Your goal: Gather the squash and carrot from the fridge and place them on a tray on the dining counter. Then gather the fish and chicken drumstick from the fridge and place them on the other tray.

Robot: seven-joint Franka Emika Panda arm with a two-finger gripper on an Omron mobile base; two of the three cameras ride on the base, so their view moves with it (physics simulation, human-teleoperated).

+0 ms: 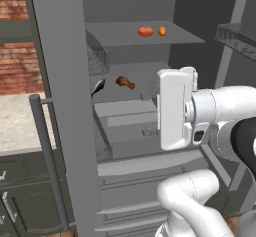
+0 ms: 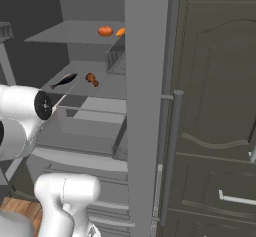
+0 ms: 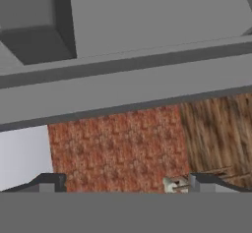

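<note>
flanking fridge shelves w/ fish (image 1: 98,86), drumstick (image 1: 125,82): open doors; fingers (image 3: 120,183) wide apart, empty

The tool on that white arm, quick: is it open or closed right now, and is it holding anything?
Tool: open, fingertips spread wide apart in the hand view, with nothing between them.

The tall grey open fridge door (image 1: 62,106) with its round vertical bar handle (image 1: 47,161) stands at the left of the opening, and a second grey door panel (image 2: 145,111) bounds the right side, leaving a passage between them. The upper grey shelf (image 1: 145,40) has free room around the round orange squash (image 1: 145,31) and small orange carrot (image 1: 162,30). On the middle shelf the dark slim fish (image 1: 98,86) and brown chicken drumstick (image 1: 125,82) lie apart, with a wire basket (image 1: 97,60) hanging just above at left.
</note>
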